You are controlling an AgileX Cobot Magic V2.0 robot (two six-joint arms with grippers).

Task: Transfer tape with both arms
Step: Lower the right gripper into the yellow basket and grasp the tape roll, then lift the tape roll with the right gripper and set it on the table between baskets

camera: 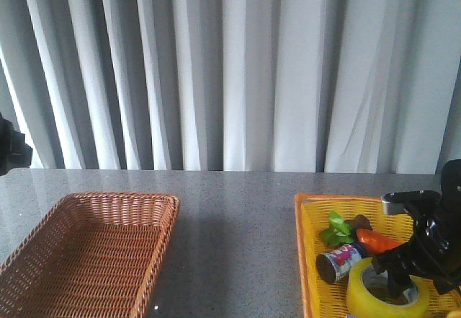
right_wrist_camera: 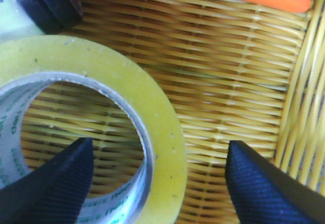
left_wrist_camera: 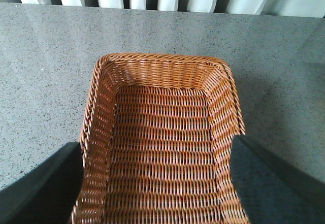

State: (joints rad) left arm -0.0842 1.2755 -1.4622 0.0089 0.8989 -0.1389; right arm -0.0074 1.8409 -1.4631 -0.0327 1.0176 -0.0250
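The tape (camera: 364, 298) is a wide yellow roll with a white printed core, lying flat at the near end of the yellow basket (camera: 310, 260). My right gripper (camera: 403, 280) hangs low over it. In the right wrist view the right gripper (right_wrist_camera: 158, 148) is open and straddles the tape (right_wrist_camera: 152, 107): one finger (right_wrist_camera: 51, 183) sits over the roll's hole and the other finger (right_wrist_camera: 269, 183) outside its wall, neither pressing it. My left gripper (left_wrist_camera: 157, 142) is open and holds nothing above the brown wicker basket (left_wrist_camera: 101, 107). In the front view only a black bit of the left arm (camera: 11, 148) shows.
In the yellow basket, behind the tape, lie a small can (camera: 338, 260), an orange toy carrot (camera: 378, 241) and a green leafy piece (camera: 333, 228). The brown wicker basket (camera: 144, 202) stands at the front left of the grey speckled table (camera: 238, 217). White curtains hang behind.
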